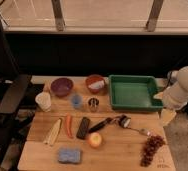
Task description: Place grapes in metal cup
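From my remote station, the wooden table point(118, 150) lies spread with kitchen items below a dark window wall. The grapes point(152, 148), a dark red-purple bunch, lie at the table's front right corner, well apart from the metal cup point(93, 104), which stands upright near the table's middle, just left of the green tray point(132, 77) and just beside a translucent blue cup point(76, 101). The robot's white arm point(184, 89) reaches in from the right, and its gripper point(167, 116) hangs at the table's right edge, off the tray's front right corner and farther back than the grapes. The claw is wide open, and it touches nothing I can make out. A purple bowl point(61, 86) and a red bowl point(89, 82) sit in the back row, a white cup point(43, 101) to the left. Toward the front lie a carrot point(69, 125), an apple point(94, 140) and a blue sponge point(68, 155).
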`<state>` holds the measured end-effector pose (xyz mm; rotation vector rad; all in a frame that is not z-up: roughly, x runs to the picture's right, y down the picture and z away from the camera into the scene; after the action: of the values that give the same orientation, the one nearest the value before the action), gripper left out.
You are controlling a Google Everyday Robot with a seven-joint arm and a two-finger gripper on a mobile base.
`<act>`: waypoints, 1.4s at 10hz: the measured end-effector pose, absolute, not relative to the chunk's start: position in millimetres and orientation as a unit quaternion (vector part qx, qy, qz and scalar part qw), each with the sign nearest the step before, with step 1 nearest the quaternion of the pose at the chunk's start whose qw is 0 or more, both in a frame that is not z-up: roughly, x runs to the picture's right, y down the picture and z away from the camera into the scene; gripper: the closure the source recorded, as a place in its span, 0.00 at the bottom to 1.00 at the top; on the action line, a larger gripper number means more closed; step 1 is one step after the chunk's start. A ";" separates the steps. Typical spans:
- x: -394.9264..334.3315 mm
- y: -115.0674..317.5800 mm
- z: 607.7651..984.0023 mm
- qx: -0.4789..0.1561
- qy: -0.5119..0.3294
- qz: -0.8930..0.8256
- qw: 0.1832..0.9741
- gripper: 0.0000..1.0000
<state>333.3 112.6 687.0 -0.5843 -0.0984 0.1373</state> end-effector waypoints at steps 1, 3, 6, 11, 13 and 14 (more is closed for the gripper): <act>333.3 112.5 686.9 -0.288 -0.048 0.068 0.954 0.20; 333.3 112.5 686.9 -0.288 -0.048 0.068 0.954 0.20; 332.9 114.2 686.9 -0.290 -0.051 0.058 0.954 0.20; 330.4 183.1 672.6 -0.344 -0.101 -0.065 0.931 0.20; 322.9 210.6 677.3 -0.367 -0.129 -0.096 0.916 0.20; 319.3 219.0 679.7 -0.373 -0.138 -0.098 0.912 0.20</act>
<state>319.3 219.0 679.7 -0.7682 -0.2841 -0.2019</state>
